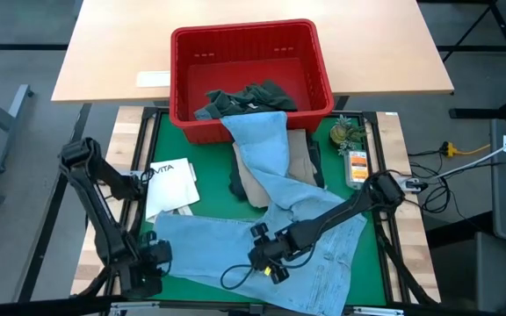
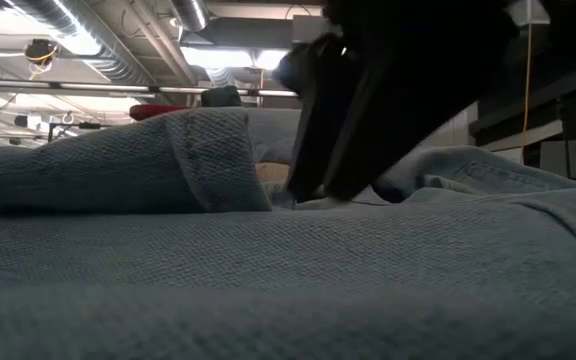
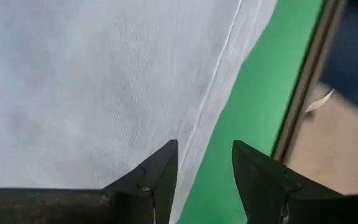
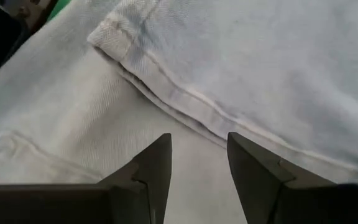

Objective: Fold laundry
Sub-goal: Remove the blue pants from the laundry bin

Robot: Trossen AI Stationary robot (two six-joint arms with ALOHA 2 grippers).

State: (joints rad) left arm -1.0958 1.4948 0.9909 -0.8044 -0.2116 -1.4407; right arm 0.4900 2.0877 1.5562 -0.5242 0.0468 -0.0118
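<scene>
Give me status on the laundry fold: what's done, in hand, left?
Done: a beige and a dark garment folded at the back of the mat; light blue jeans lie spread on the green mat. In hand: nothing gripped; right claw open over the jeans, left claw open at their edge. Left: the jeans, plus dark garment in the red basket.
</scene>
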